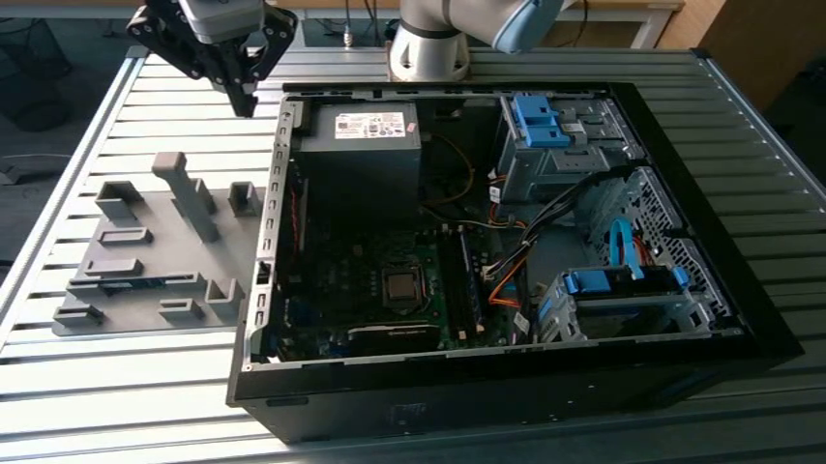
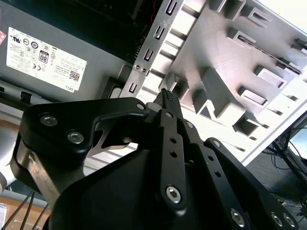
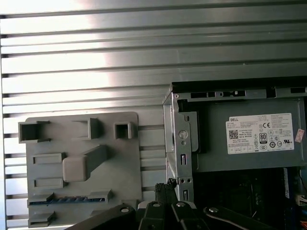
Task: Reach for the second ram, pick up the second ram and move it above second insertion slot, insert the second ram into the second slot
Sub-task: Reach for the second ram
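Hovering beside the computer case (image 1: 277,222), the hand (image 1: 243,102), pinched closed and empty, could clip the holder's post (image 1: 191,198) reaching the second ram (image 3: 67,199).

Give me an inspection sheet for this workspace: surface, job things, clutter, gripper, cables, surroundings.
Surface: slatted metal table carrying a grey fixture tray and an open computer case.
Job's things: the second ram lies in a slot of the tray, not gripped; the motherboard is exposed in the case.
Clutter: nothing seen.
Gripper: the gripper is shut and empty, above the table near the case corner by the power supply.
Cables: orange and black cables inside the case.
Surroundings: wooden panel beyond the table.
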Controlling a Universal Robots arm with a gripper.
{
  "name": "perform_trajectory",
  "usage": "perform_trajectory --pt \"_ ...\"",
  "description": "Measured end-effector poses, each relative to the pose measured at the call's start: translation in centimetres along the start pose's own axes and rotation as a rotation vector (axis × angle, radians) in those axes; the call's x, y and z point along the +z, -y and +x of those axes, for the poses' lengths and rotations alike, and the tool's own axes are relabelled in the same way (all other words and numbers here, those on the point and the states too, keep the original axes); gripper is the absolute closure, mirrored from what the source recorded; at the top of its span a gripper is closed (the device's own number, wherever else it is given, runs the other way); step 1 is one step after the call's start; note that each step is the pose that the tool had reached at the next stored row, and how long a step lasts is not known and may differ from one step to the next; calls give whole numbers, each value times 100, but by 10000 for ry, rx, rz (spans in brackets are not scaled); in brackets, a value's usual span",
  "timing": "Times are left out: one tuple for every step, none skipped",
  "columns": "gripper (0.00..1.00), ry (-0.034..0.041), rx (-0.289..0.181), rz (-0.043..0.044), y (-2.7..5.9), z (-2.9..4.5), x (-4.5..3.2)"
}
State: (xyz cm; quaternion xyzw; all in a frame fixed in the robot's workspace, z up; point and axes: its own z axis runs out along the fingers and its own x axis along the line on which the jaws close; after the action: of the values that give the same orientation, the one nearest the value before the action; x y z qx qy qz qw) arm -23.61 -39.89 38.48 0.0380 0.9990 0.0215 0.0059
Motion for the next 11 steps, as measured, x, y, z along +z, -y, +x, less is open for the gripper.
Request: perform_trajectory --pt "89 0 0 0 0 4 0" --pt "89 0 0 0 0 9 0" --pt "89 0 0 1 1 13 0" --pt "89 0 0 1 1 18 0" --pt "89 1 0 0 2 22 0" --pt "89 0 0 0 2 27 0" --pt "89 0 0 1 3 32 0" --pt "89 0 0 1 3 38 0" --pt "89 0 0 1 3 45 0" --pt "89 0 0 0 4 53 0" --pt "89 -1 0 1 5 61 -1"
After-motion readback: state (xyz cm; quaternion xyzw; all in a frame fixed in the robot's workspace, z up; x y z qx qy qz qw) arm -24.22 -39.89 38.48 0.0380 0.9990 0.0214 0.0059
